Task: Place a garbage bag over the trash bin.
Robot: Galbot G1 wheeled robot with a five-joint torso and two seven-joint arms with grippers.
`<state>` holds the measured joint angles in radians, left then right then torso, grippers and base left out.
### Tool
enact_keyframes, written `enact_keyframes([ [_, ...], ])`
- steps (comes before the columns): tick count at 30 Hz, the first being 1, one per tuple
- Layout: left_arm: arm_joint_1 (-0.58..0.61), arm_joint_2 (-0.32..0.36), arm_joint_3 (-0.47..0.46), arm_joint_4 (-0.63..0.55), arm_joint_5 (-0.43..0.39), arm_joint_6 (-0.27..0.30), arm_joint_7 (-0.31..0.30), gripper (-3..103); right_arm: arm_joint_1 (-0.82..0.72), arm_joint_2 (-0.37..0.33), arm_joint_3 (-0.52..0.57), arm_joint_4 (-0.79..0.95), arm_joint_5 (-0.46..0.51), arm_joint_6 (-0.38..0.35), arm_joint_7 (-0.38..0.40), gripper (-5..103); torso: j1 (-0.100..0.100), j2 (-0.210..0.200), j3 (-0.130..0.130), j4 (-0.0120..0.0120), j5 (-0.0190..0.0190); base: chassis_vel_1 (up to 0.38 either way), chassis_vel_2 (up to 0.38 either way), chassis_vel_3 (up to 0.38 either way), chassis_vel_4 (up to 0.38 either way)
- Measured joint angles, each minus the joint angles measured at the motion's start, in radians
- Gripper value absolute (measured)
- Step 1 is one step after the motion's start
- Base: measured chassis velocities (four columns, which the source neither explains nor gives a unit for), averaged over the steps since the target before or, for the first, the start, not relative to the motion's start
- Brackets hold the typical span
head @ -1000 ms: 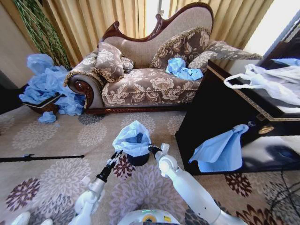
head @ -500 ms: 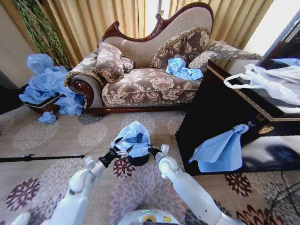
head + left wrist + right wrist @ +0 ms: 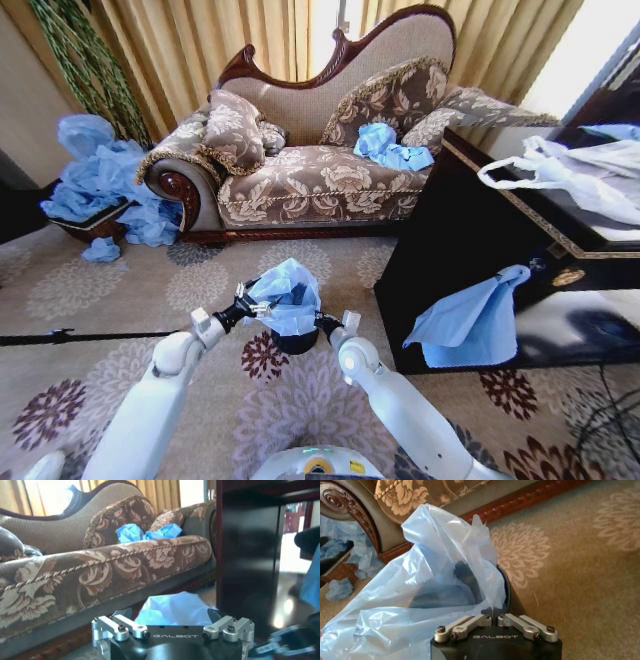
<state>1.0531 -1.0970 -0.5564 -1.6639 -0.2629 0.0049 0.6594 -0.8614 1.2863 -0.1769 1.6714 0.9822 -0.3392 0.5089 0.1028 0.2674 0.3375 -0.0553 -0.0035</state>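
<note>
Since one second earlier, the left arm had swung up and outward, and the left gripper had risen from below the rim to the bag's left side. It stretched almost straight from the lower left toward the thin light blue plastic garbage bag. In the left wrist view this gripper's fingers stood spread apart, with blue film between them, so it looked released and not clamped. The right arm reached forward from the lower right, bent at the elbow, and the right gripper sat at the right side of the small black cylindrical trash bin. Its jaws were pressed together on the bag's edge at the rim. The bag was draped crumpled over the bin's mouth, which stood on the patterned beige carpet before the brown floral sofa.
</note>
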Motion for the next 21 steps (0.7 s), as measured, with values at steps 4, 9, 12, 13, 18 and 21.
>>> enact_keyframes([
  [4,-0.071,-0.004,0.046,0.074,0.056,-0.022,-0.001,100,0.002,-0.001,-0.003,0.003,-0.001,-0.001,-0.001,0,0.0,0.0,0.0,-0.0001,0.0001,0.0,0.0,0.0,0.0],
  [9,-0.139,-0.023,0.085,0.167,0.18,-0.061,0.03,100,0.006,0.001,-0.004,0.003,-0.002,-0.001,-0.002,0,0.0,0.0,0.0,0.0001,0.0,0.0,0.0,0.0,0.0],
  [12,-0.162,-0.033,0.097,0.202,0.22,-0.06,0.033,100,0.006,0.001,-0.004,0.002,-0.005,-0.001,-0.004,0,0.0,0.0,0.0,0.0001,0.0,0.0,0.0,0.0,0.0],
  [13,-0.171,-0.038,0.103,0.216,0.235,-0.057,0.034,100,0.007,0.002,-0.004,0.001,-0.006,0.0,-0.005,0,0.0,0.0,0.0,0.0001,0.0001,0.0,0.0,0.0,0.0],
  [18,-0.203,-0.06,0.128,0.269,0.286,-0.034,0.031,100,0.007,0.003,-0.003,-0.003,-0.009,0.002,-0.008,0,0.0,0.0,0.0,0.0001,0.0,0.0,0.0,0.0,0.0],
  [21,-0.214,-0.067,0.136,0.285,0.298,-0.03,0.025,103,0.007,0.002,-0.002,-0.005,-0.01,0.002,-0.009,0,0.0,0.0,0.0,0.0001,0.0,0.0,0.0,0.0,0.0],
])
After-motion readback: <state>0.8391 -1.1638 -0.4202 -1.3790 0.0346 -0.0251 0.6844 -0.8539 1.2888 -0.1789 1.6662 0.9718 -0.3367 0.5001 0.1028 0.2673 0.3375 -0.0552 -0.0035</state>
